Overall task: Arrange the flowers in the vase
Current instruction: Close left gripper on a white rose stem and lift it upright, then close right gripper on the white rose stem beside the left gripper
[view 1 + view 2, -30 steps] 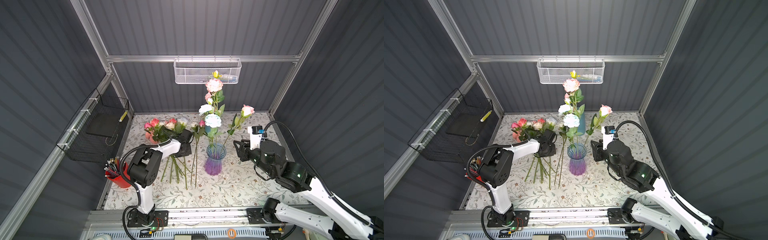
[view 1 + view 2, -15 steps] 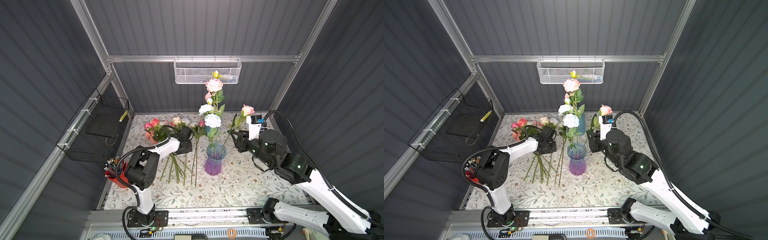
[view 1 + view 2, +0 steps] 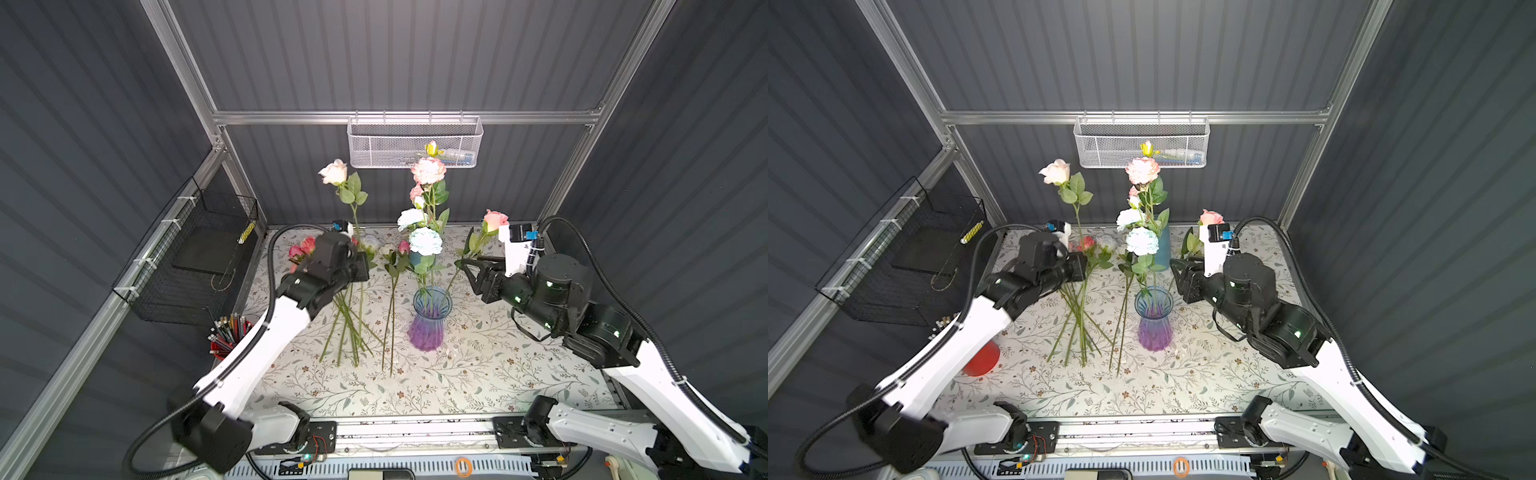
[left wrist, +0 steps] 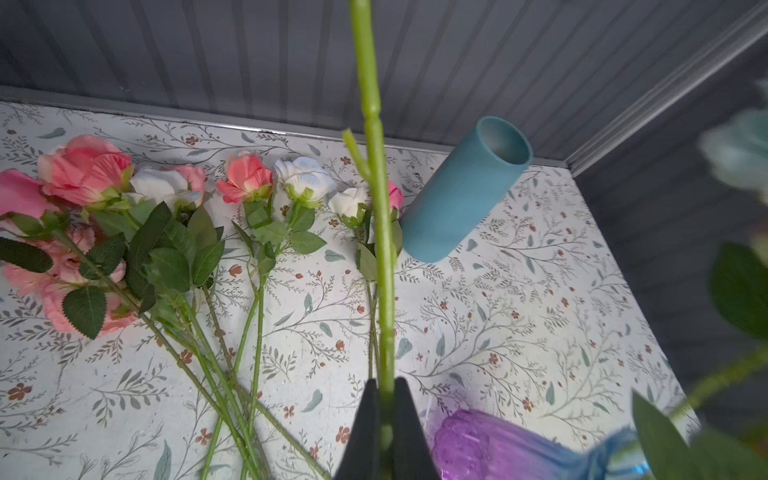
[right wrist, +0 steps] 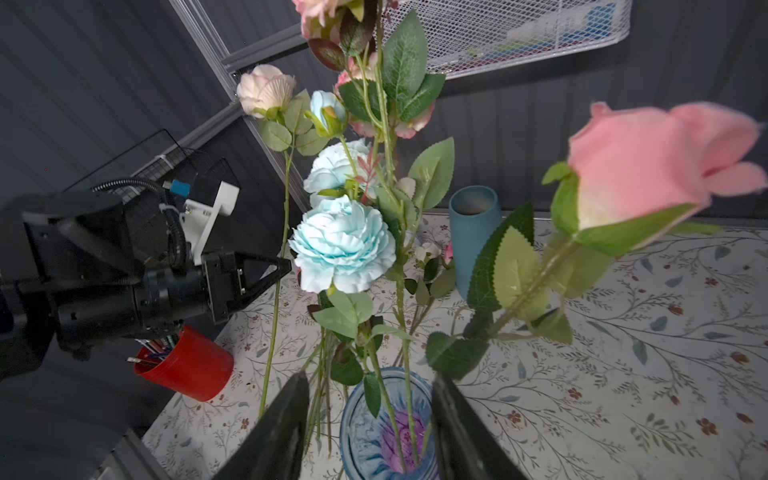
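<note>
The flower-printed table [image 3: 498, 374] spreads under everything, and the purple-and-blue glass vase [image 3: 428, 320] stands upright near its middle, between my two arms. Well off to my left-arm side of the vase a black wire basket [image 3: 195, 266] hangs on the side wall, and behind and above the vase a white mesh basket [image 3: 411, 143] hangs from the back rail. The loose flowers [image 4: 166, 249] lie flat on the table just beside the vase on my left-arm side, stems fanned and crossing, pink, coral and white heads pointing away toward the back wall. Several stems stand in the vase, with a yellow bud topmost, a pink ruffled bloom [image 3: 428, 170] just below it and a pale blue ruffled bloom [image 3: 424, 241] lower, right above the mouth. A teal tube vase [image 4: 457, 195] stands close behind the vase, and a red cup [image 5: 187, 365] of pencils sits at the table edge, well apart from the vase on my left-arm side. My left gripper [image 4: 385, 382] is clamped tight on the green stem of a pale peach rose [image 3: 333, 172], holding it upright beside the vase with its head high. A pink rose [image 3: 494, 218] leans out of the vase toward my right arm. My right gripper [image 5: 370, 380] hovers above the height of the vase's mouth, off to my right-arm side, with its fingers about half open, gripping nothing.
</note>
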You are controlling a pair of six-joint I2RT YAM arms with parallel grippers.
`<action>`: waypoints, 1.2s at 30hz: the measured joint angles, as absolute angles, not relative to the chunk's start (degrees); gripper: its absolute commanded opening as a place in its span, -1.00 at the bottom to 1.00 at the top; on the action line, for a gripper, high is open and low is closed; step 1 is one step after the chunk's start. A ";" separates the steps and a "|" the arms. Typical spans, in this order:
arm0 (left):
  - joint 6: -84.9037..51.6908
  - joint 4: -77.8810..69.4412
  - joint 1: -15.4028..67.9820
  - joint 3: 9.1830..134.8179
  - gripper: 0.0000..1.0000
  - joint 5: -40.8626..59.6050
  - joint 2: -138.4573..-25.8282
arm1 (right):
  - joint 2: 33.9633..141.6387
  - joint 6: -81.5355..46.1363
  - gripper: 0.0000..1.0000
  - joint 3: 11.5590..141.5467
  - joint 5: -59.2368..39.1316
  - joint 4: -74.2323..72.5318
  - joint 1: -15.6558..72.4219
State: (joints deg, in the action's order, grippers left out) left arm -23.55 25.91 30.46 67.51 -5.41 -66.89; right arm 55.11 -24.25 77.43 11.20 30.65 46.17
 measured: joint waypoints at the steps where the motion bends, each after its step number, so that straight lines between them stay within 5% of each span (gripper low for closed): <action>1: -23.24 25.10 30.70 64.27 -1.00 -4.84 -62.87 | 55.16 -24.53 0.02 78.06 10.52 30.94 46.19; 8: -20.88 22.17 31.97 59.79 -1.00 1.15 -45.25 | 57.17 -27.16 0.04 81.65 6.00 32.73 49.65; 19: -18.55 20.23 41.60 70.28 -1.00 4.40 -58.37 | 71.42 -28.12 0.08 96.29 2.61 33.41 55.24; 36: -19.57 17.12 43.86 68.60 -1.00 6.11 -52.51 | 84.31 -29.78 -0.03 103.83 3.05 29.95 58.39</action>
